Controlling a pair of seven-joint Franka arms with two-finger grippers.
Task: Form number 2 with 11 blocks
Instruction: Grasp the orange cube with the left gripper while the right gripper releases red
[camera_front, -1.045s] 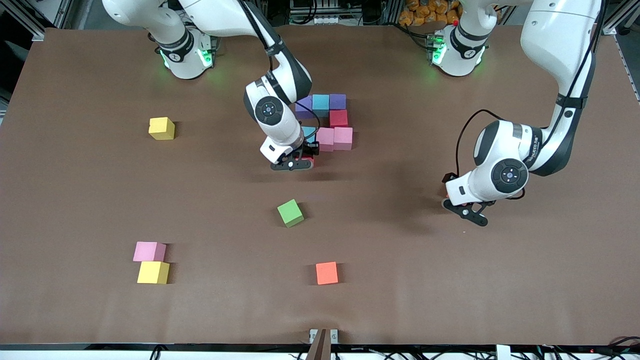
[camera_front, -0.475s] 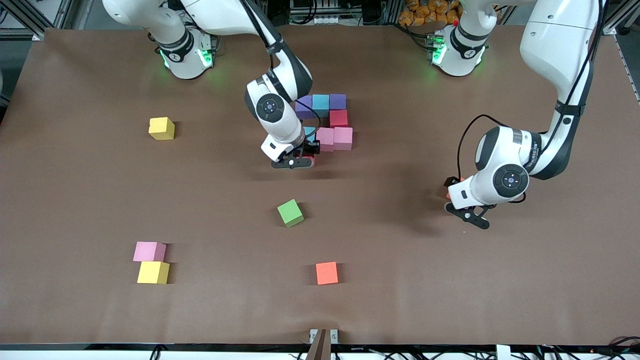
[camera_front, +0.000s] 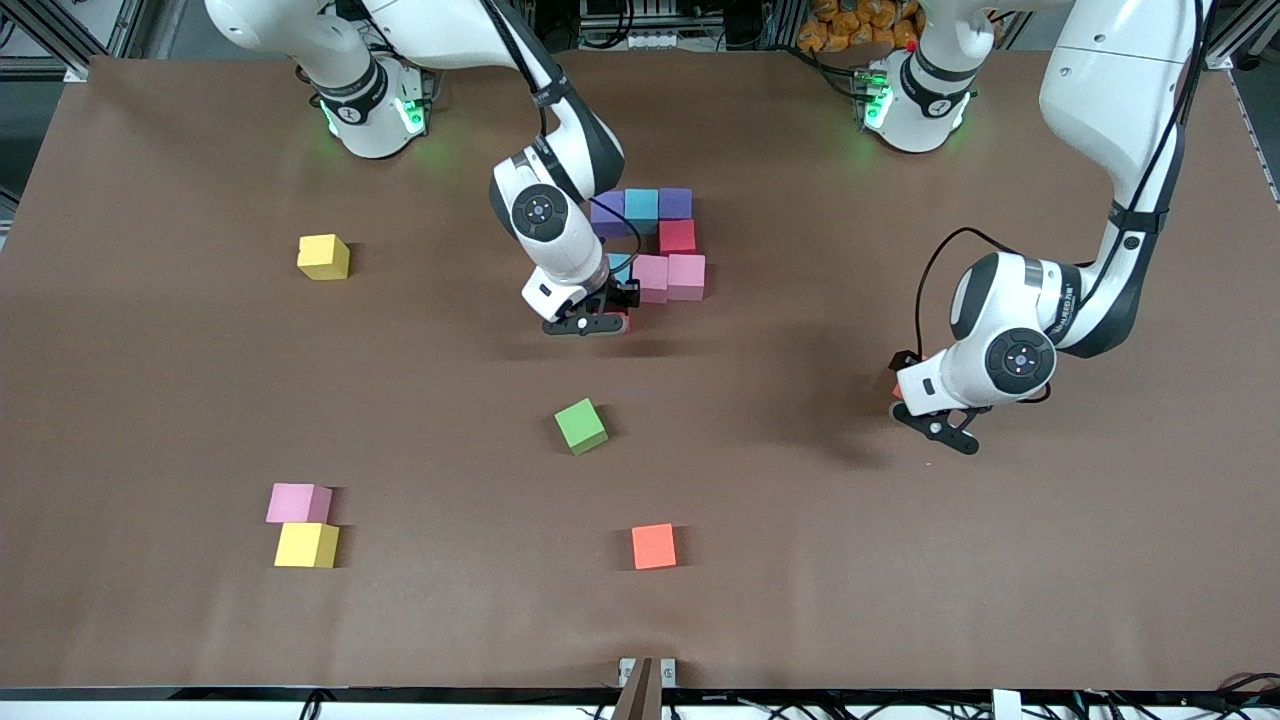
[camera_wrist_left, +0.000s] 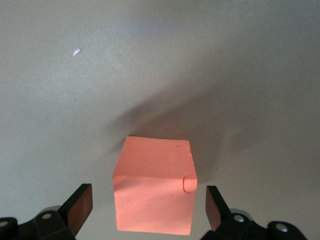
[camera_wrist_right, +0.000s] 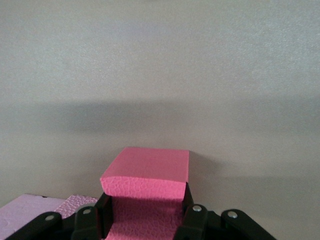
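Several blocks form a cluster mid-table: two purple (camera_front: 608, 212) (camera_front: 676, 203) with a light blue one (camera_front: 641, 205) between, a red one (camera_front: 677, 236), two pink (camera_front: 686, 276) (camera_front: 651, 277) and a half-hidden light blue one (camera_front: 620, 265). My right gripper (camera_front: 590, 322) (camera_wrist_right: 145, 210) is shut on a red block (camera_wrist_right: 147, 172), low beside that light blue one. My left gripper (camera_front: 932, 418) (camera_wrist_left: 147, 210) stands open astride an orange-red cube (camera_wrist_left: 154, 187) on the table toward the left arm's end; its fingers (camera_wrist_left: 80, 207) are clear of the cube's sides.
Loose on the table are a green block (camera_front: 581, 425), an orange block (camera_front: 654, 546) and a pink block (camera_front: 298, 502) touching a yellow cube (camera_front: 307, 545). Another yellow cube (camera_front: 323, 256) lies toward the right arm's end.
The right gripper has edged slightly toward the cluster with the red block. The left hand has sunk a little over the orange-red cube.
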